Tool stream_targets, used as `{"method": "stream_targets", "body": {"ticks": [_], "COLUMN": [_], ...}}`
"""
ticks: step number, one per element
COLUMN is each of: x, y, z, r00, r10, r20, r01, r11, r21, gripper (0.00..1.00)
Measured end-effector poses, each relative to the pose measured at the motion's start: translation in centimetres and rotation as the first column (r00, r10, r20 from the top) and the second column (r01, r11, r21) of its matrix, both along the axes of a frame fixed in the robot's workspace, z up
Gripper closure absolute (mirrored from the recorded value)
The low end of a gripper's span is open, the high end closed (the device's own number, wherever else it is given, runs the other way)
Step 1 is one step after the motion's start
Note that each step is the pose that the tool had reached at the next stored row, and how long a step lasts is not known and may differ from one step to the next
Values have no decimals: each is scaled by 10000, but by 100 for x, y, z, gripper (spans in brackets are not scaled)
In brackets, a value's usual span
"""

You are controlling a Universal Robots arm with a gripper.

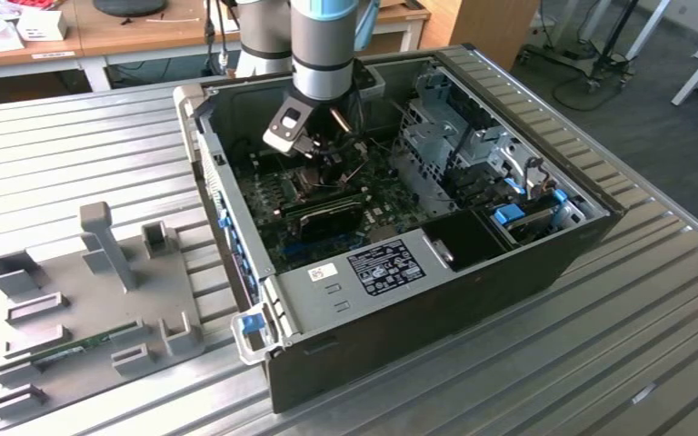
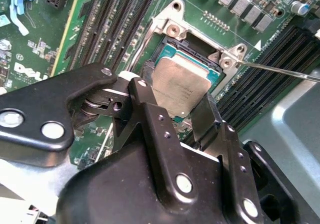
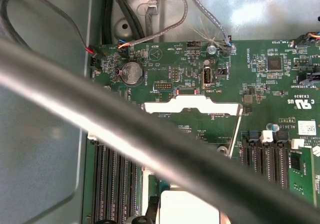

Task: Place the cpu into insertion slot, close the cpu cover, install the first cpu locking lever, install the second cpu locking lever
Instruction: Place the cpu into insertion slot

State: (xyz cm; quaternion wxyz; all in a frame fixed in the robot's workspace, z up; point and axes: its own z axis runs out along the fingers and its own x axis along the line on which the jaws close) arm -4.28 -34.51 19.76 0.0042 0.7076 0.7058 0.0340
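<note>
1. The pincer is seen low inside the open computer case, which is set on the desk.
2. The pincer is closed part way, with one black finger at each side of the cpu. The cpu looks to be held between them.
3. The cpu is seen right over the insertion slot on the green board. It cannot be told if the cpu is dropped all the way in or is just above the slot.
4. So the first step is judged to be almost done, but the cpu is not let go of.
5. The cpu cover is seen standing open, away from the cpu, so it is not yet closed.
6. A thin locking lever is seen sticking out loose beside the slot, so it is not yet locked down. The other lever cannot be made out.
7. Three steps are judged to be left: the cover and both levers.
</note>
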Motion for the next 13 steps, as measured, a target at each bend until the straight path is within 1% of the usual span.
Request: {"method": "stream_targets", "body": {"ticks": [7, 13], "x": [0, 1], "y": [0, 5], "z": [-17, -20], "r00": [10000, 10000], "r10": [0, 1], "r20": [0, 1], "r01": [0, -1], "r11": [10000, 10000], "r21": [3, 5], "gripper": [46, 46]}}
